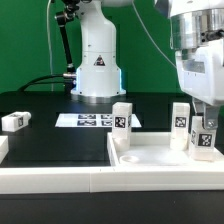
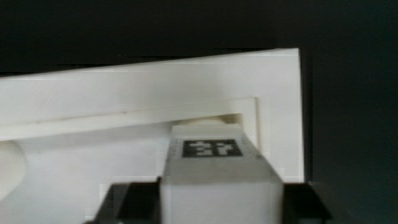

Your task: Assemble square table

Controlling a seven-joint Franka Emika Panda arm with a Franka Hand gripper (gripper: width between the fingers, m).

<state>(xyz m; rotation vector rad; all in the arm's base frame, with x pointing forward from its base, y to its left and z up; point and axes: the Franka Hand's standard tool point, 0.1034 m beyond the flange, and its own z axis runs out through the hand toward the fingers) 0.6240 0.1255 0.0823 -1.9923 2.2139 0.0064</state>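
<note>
Gripper (image 1: 204,130) jaws clamped on 1 leg (image 2: 217,162), long axis vertical, directly above the tabletop (image 1: 150,156) corner.

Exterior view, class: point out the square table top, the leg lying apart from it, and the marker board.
Square table top (image 1: 155,152), exterior view, inner floor.
Lying leg (image 1: 15,121), exterior view, its middle.
Marker board (image 1: 92,120), exterior view, its tagged middle.

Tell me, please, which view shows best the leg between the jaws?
The wrist view: the leg is large and close, its tag facing the camera, near a corner of the table top. The exterior view shows it small, at that view's right, partly hidden by the jaws.
</note>
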